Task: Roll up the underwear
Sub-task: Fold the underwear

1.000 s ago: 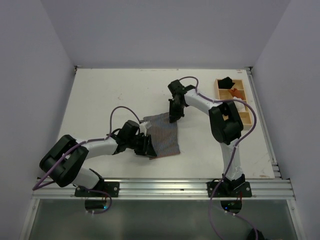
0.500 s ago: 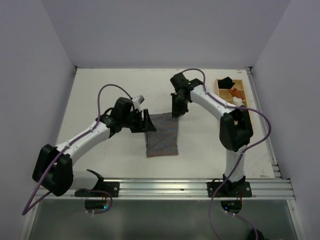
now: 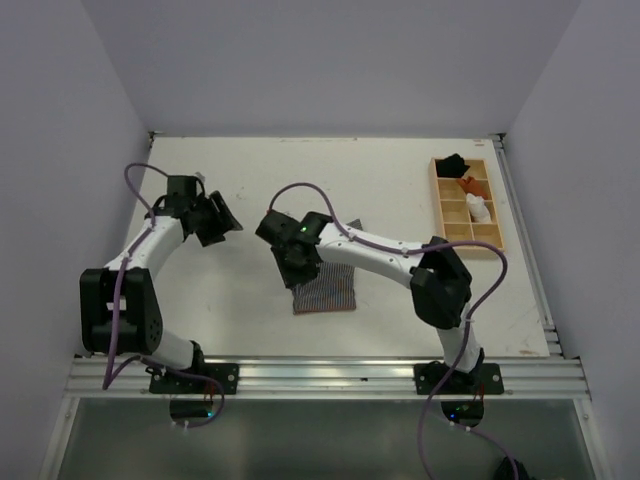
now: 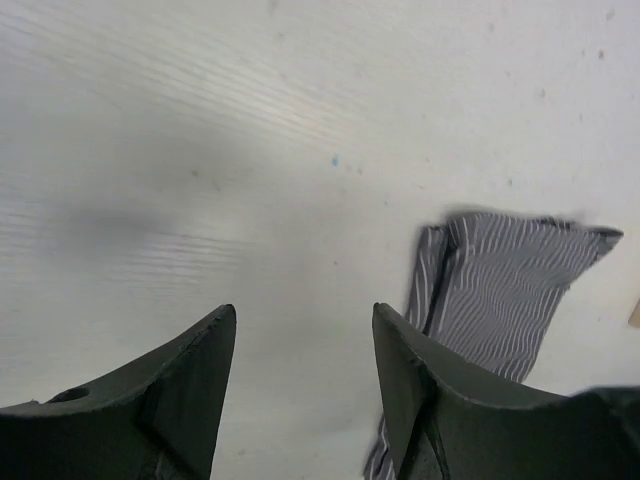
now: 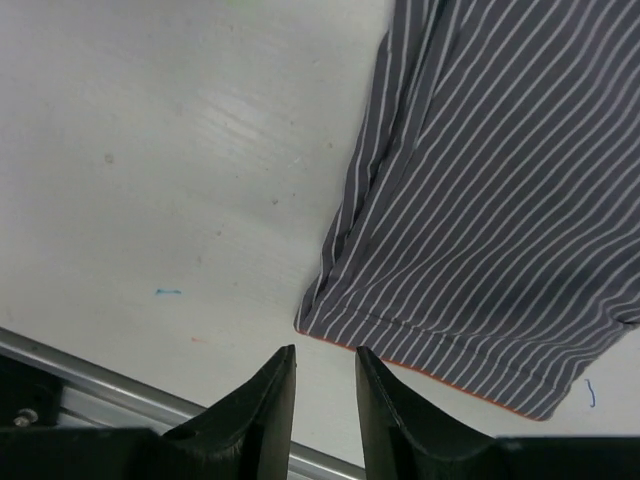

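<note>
Underwear (image 3: 332, 292) flat on the counter (image 3: 400, 180), both of your pincers released and empty.
Your right wrist view shows the thin orange line along one hem and the narrow, empty gap of the right pincer (image 5: 322, 385), with the cloth's corner just beyond its tips. From above, that arm hides the cloth's upper part. Farther off, your left pincer (image 4: 303, 312) stands wide apart over bare counter, with the cloth well to its right. Farthest is the wooden tray (image 3: 439, 200).
</note>
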